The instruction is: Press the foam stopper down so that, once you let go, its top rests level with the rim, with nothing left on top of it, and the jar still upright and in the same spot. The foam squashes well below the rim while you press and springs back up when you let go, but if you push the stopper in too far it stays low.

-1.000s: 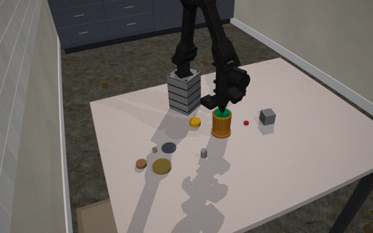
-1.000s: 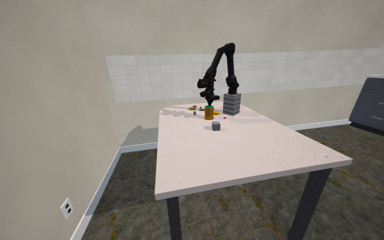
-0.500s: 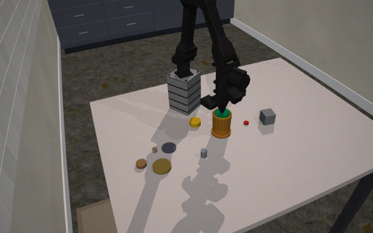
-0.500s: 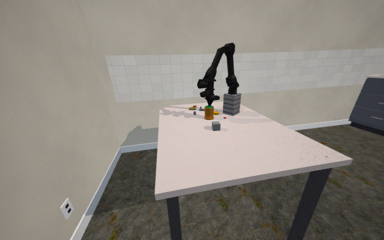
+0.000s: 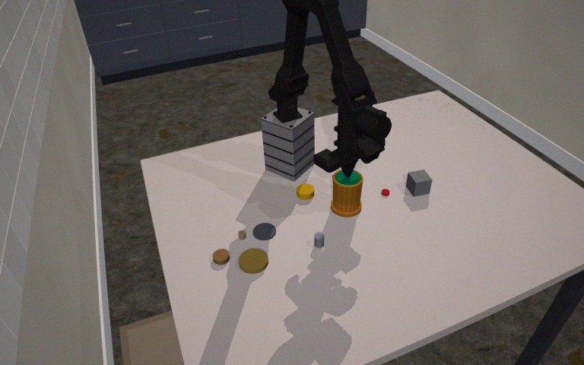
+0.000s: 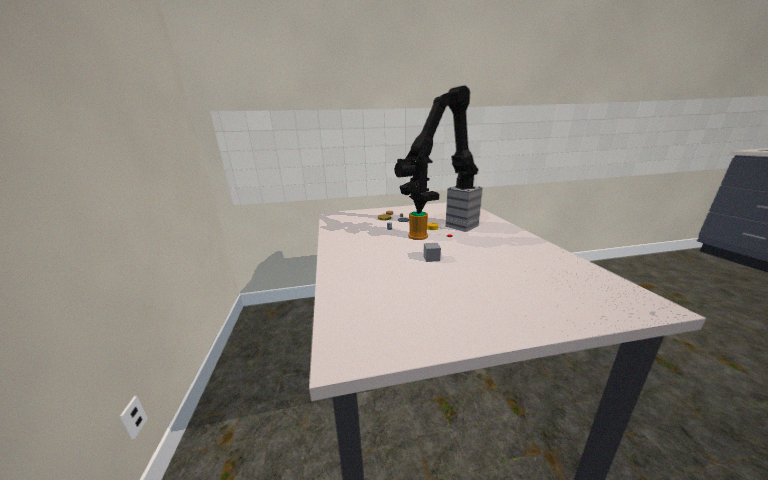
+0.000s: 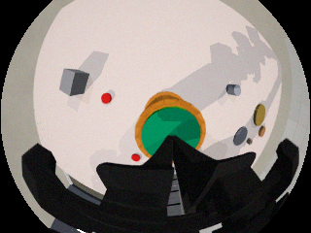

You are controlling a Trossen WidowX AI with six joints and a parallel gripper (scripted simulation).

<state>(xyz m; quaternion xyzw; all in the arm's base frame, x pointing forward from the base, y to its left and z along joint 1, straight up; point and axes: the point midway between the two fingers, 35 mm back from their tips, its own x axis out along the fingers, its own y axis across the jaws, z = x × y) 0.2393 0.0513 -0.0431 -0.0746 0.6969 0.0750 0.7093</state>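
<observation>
An orange ribbed jar [image 5: 346, 198] [image 6: 417, 227] [image 7: 147, 115] stands upright on the white table [image 5: 467, 253]. A green foam stopper [image 5: 349, 179] [image 6: 417, 213] [image 7: 165, 130] fills its mouth; its top sits slightly inside the rim. My gripper [image 5: 347, 172] [image 6: 417, 208] [image 7: 170, 139] is shut and empty. Its closed fingertips point straight down onto the middle of the stopper and touch its top.
A grey cube [image 5: 418, 182] and a small red disc [image 5: 385, 192] lie right of the jar. A yellow disc [image 5: 304, 191], a grey cylinder [image 5: 318, 239], a dark disc [image 5: 264, 230], an olive disc [image 5: 253, 260] and a brown disc [image 5: 220, 256] lie to its left and front. The arm's grey base block [image 5: 287, 142] stands behind.
</observation>
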